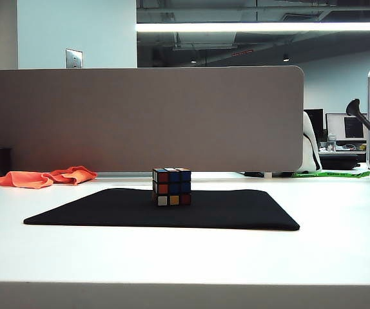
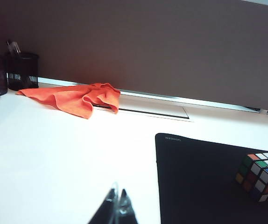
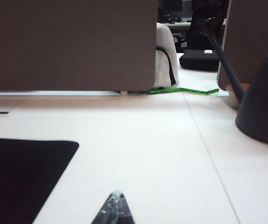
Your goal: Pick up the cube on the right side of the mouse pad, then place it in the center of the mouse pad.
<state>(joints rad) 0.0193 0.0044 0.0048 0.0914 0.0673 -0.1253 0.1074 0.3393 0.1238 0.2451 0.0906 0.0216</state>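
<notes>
The cube (image 1: 171, 187) sits on the mouse pad (image 1: 95, 211), near the middle, a bit toward the pad's far edge. Nothing holds it. The left pincer (image 2: 116, 205) is pinched shut and empty, well above the white surface (image 1: 185, 257) just beside the pad. The right pincer (image 3: 115, 207) is shut and empty too, over the surface by the pad's corner. An orange cloth (image 1: 43, 177) lies at 10 o'clock from the cube.

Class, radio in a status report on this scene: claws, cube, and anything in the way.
Left claw shut, well above bare table beside the mouse pad. Right claw shut, empty, off the pad's other side. Cube sits mid-pad. Nothing in the way.
</notes>
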